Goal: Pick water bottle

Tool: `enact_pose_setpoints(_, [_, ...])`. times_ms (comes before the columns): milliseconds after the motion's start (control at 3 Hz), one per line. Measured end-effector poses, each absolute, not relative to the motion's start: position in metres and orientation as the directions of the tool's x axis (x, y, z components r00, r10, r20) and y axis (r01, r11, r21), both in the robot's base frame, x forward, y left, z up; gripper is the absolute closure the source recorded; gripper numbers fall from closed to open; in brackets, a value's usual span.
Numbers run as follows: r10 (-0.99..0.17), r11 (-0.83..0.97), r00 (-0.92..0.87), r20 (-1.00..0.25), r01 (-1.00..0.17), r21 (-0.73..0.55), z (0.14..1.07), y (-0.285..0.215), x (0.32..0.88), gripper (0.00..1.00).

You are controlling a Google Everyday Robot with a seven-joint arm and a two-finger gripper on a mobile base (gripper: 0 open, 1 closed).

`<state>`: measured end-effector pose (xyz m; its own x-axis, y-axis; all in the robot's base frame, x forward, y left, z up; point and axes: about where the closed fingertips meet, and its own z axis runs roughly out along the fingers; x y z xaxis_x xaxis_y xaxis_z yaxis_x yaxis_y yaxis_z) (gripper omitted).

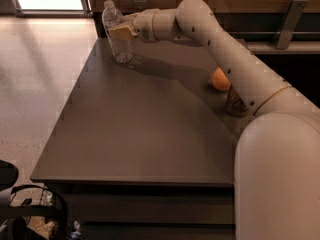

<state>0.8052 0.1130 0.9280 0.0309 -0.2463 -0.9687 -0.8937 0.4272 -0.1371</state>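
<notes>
The water bottle (115,29) is clear, with a white cap and a ribbed body. It is upright at the far left corner of the dark table (135,134). My gripper (120,33) reaches in from the right at the bottle's mid-height. Its tan fingers (121,33) are closed around the bottle's body. The bottle's base is at the table surface, and I cannot tell whether it is lifted off it.
An orange (219,79) lies at the table's right side. Just in front of it a gold can (234,105) is partly hidden behind my arm. A wall and rail run along the back. The floor drops off past the table's left edge.
</notes>
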Motion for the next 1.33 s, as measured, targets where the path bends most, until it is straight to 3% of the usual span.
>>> enact_pose_setpoints(1333, [-0.243, 0.39, 0.185, -0.952, -0.88, -0.27, 1.035, 0.092, 0.757, 1.0])
